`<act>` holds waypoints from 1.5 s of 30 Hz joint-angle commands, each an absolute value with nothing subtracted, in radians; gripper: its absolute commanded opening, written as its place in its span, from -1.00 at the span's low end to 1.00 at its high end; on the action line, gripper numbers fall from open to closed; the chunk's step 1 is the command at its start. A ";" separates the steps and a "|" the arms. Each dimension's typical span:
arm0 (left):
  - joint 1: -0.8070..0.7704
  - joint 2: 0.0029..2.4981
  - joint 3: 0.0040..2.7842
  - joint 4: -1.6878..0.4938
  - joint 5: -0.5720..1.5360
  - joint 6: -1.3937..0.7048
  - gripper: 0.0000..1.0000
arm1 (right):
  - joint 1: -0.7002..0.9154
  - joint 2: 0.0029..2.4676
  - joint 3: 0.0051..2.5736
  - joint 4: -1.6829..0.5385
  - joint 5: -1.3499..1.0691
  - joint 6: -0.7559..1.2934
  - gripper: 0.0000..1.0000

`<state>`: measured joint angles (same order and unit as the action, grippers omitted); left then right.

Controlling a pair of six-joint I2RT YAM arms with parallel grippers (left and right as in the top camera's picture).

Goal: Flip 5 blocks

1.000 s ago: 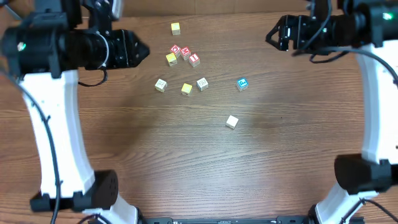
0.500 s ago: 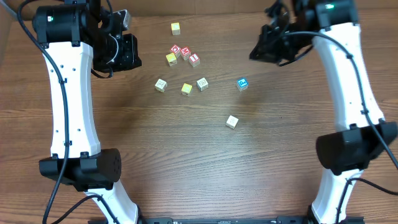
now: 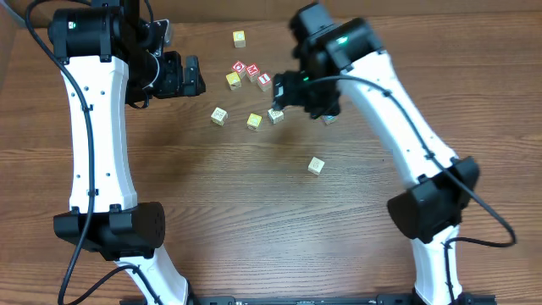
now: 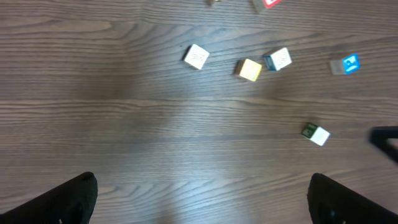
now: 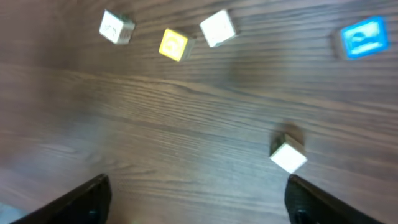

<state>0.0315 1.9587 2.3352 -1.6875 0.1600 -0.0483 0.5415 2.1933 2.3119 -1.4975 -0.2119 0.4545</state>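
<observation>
Both wide apart: left jaws hold nothing; right jaws (above the blocks (image 5: 217, 28)) seemingly touch nothing.

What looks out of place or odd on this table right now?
Nothing is broken or spilled. The small wooden alphabet cubes lie loose at mixed angles, and one pale cream wooden cube sits alone, apart from the rest.

Loose row: pale cream wooden cube (image 4: 197, 56), yellow wooden cube (image 4: 250, 69), second cream cube (image 4: 278, 59), blue-faced cube (image 4: 346, 65); third cream cube (image 4: 316, 134) lying apart.
</observation>
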 commanded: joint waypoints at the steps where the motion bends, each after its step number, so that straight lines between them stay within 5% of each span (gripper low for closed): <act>1: 0.026 1.969 2.330 -1.690 0.120 -0.037 1.00 | 0.592 2.241 2.310 -1.470 -0.131 0.502 0.82; 27: 0.026 1.969 2.330 -1.689 0.120 -0.037 1.00 | 0.677 2.503 2.309 -1.131 0.104 0.498 0.82; 45: 0.026 1.969 2.330 -1.690 0.120 -0.037 1.00 | 0.678 2.610 2.305 -1.075 0.036 0.498 0.13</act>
